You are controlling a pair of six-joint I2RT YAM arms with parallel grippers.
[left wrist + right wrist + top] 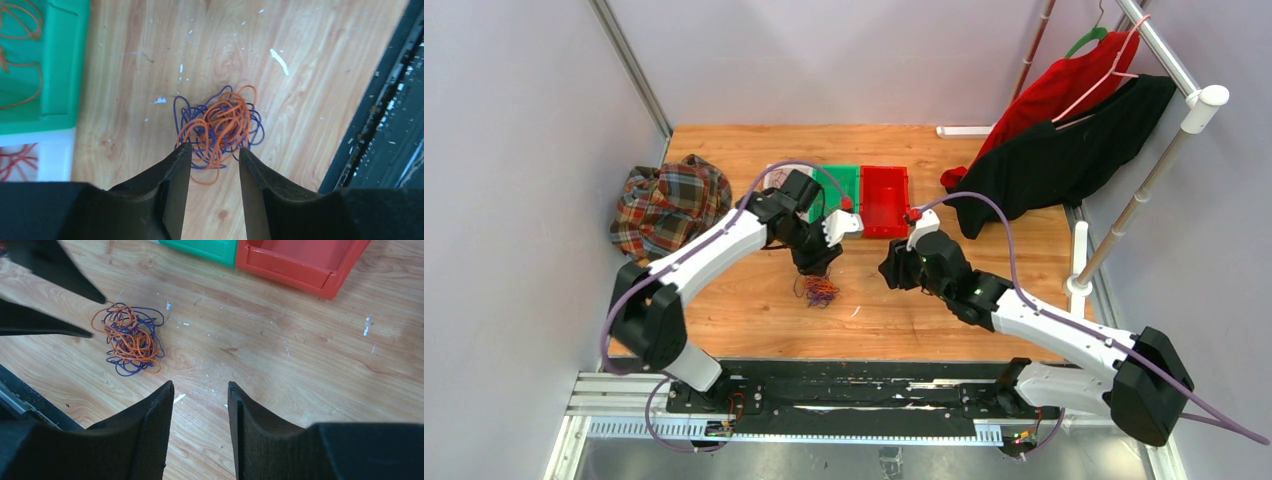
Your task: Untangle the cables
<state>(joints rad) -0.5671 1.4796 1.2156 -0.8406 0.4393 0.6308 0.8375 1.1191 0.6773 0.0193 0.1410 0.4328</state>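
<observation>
Hanging over the wooden surface (754, 320), the left pincer (215, 147) has its jaws spread and grips nothing. Right at its tips lies the tangle of cables (217, 125), orange and dark purple loops knotted into one heap on the wood. Over on the other side, the right pincer (200, 384) is parted too, empty, well apart from that heap. Further back, the green bin (60, 60) holds loose orange strands (20, 30), and the red bin (290, 267) sits right beside it.

Right claw (200, 385) parted, empty; orange-purple cables (131, 339) tangled at left
</observation>
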